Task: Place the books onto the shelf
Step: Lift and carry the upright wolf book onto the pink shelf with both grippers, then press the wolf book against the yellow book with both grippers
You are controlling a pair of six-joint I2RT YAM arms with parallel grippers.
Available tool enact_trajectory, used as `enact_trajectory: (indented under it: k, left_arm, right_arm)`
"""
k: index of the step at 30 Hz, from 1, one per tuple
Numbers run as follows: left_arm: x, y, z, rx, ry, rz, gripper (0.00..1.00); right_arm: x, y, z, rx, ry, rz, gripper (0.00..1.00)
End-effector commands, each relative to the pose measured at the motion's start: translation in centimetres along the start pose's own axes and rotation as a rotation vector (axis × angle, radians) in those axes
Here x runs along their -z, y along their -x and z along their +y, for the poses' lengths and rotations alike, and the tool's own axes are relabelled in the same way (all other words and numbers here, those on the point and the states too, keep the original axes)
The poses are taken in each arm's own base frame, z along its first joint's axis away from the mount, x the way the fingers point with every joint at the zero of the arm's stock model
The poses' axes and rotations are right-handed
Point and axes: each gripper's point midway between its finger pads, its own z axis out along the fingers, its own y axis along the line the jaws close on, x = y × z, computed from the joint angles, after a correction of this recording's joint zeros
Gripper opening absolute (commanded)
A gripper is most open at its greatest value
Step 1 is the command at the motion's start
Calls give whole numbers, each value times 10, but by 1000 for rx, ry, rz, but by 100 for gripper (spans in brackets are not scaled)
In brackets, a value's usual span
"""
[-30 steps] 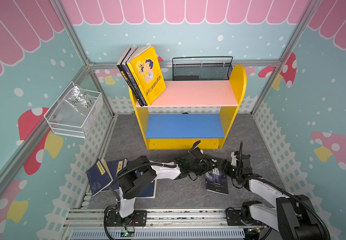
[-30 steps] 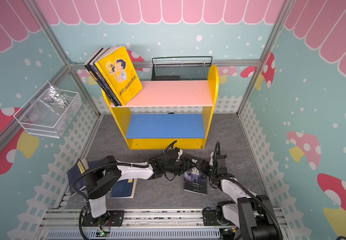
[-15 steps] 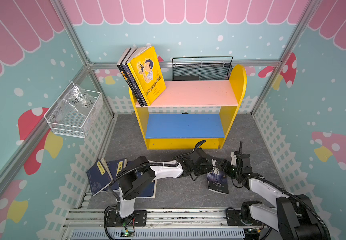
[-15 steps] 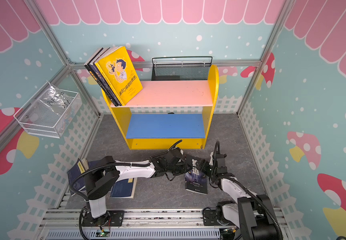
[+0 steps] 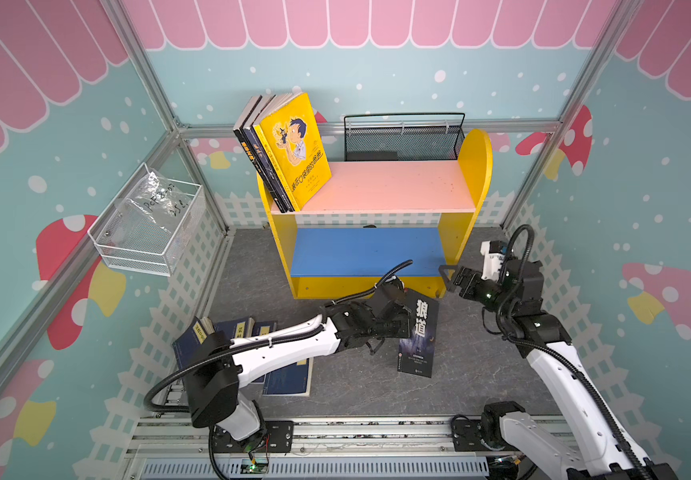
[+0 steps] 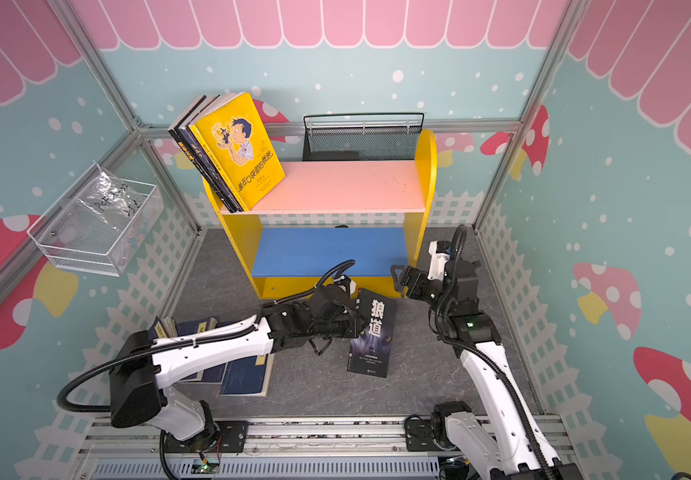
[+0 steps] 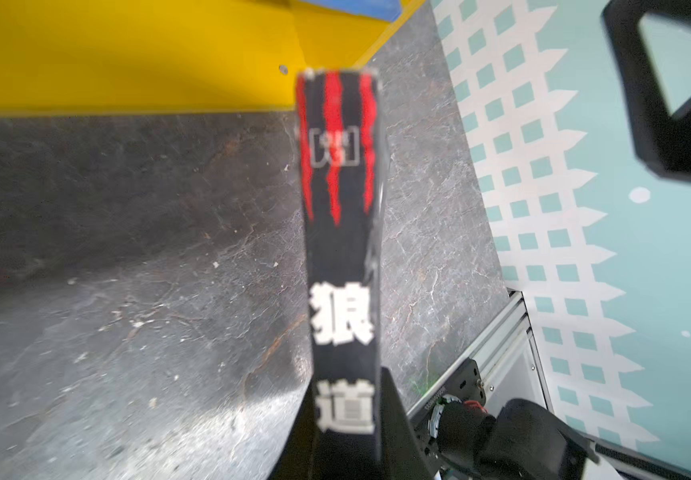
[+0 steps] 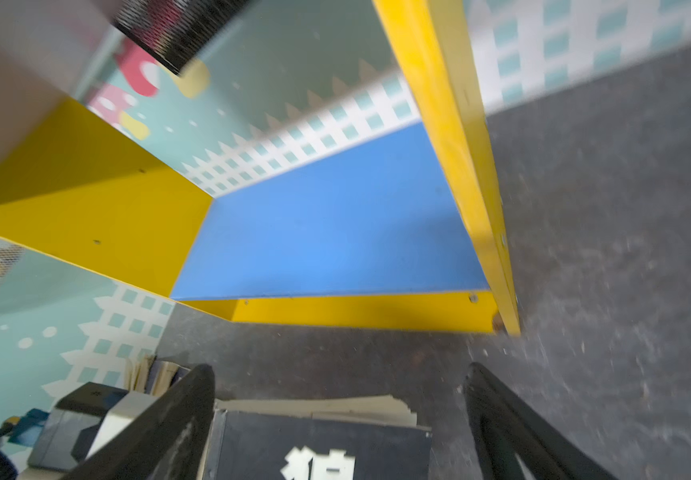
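My left gripper (image 5: 404, 323) (image 6: 356, 323) (image 7: 346, 401) is shut on the spine of a black book (image 5: 418, 337) (image 6: 373, 338) (image 7: 339, 208) with white characters, held tilted over the grey floor in front of the shelf (image 5: 385, 189) (image 6: 335, 187). My right gripper (image 5: 454, 277) (image 6: 403, 277) (image 8: 335, 376) hangs open near the shelf's lower right corner, apart from the book (image 8: 314, 451). Three books, the front one yellow (image 5: 294, 149) (image 6: 244, 145), lean at the left end of the pink board. Navy books (image 5: 248, 332) (image 6: 206, 328) lie on the floor, partly under my left arm.
A black mesh basket (image 5: 402, 139) (image 6: 362, 137) stands behind the shelf. A white wire basket (image 5: 148, 226) (image 6: 94, 232) hangs on the left wall. The blue lower board (image 5: 364, 251) (image 8: 335, 216) is bare. Fence-printed walls close in the floor.
My left gripper has shut on the black book's spine and tilted it up. My right gripper has opened wider and drawn back up and right, away from the book.
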Motion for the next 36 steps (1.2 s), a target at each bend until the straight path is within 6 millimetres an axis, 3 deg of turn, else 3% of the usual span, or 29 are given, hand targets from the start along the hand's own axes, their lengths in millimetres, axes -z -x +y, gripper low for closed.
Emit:
enact_trajectory:
  k: [1,5,10,14,17,20,25,30,36]
  left_arm:
    - [64,32,-6,-160,43,-99,0]
    - [143,67,-15,-226,48,-261,0]
    - [252,125,-25,-293,79,-579,0]
    - [318,171,-32,-390,203,-829,0]
    - [349,202,-46,-463,279,-969,0]
    - [373,228,-59,-491,312,-1089,0]
    - [398,264,-67,-485,338,-1304,0]
    - [392,302,-45,-439,376,-1361,0]
    - [375,337,-9,-380,327,-1366,0]
  right_arm:
    - [24,41,40,171,94,-79,97]
    - [61,99,96,263,256,-267,99]
    - [94,138,146,303,442,-443,100]
    - [74,156,176,339,535,-436,99]
    - [46,164,207,412,570,-412,99]
    - [18,178,226,451,550,-404,100]
    - [-29,197,236,447,552,-406,100]
    - [-58,202,249,436,603,-411,100]
    - [-99,185,267,444,628,-364,100]
